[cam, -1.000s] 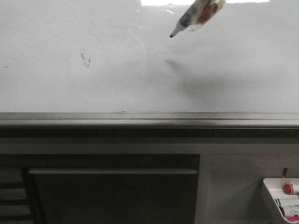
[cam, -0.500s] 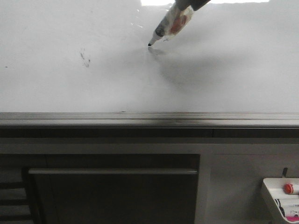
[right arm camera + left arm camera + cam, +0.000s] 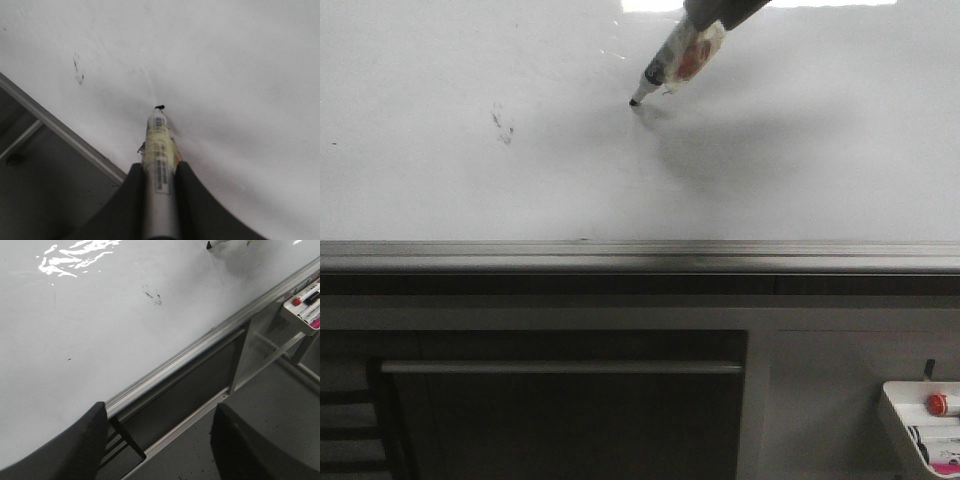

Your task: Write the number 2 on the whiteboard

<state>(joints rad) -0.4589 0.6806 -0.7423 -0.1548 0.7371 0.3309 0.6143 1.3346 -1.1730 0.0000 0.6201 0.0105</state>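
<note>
Whiteboard [image 3: 470,190] fills the upper half of the front view, grey rail [image 3: 640,255] along its lower edge. No number 2 visible on it. Marker [image 3: 675,62] at top centre, tilted, black tip on the board surface w/ shadow just to the lower right. Right gripper [image 3: 159,187] jaws pinching the marker barrel on both sides. Small dark smudge [image 3: 502,124] left and slightly below the tip, well apart. Left gripper [image 3: 160,440] jaws spread, nothing between, hanging over the rail in the left wrist view. White marker tray [image 3: 925,425] at lower right, red cap inside.
</note>
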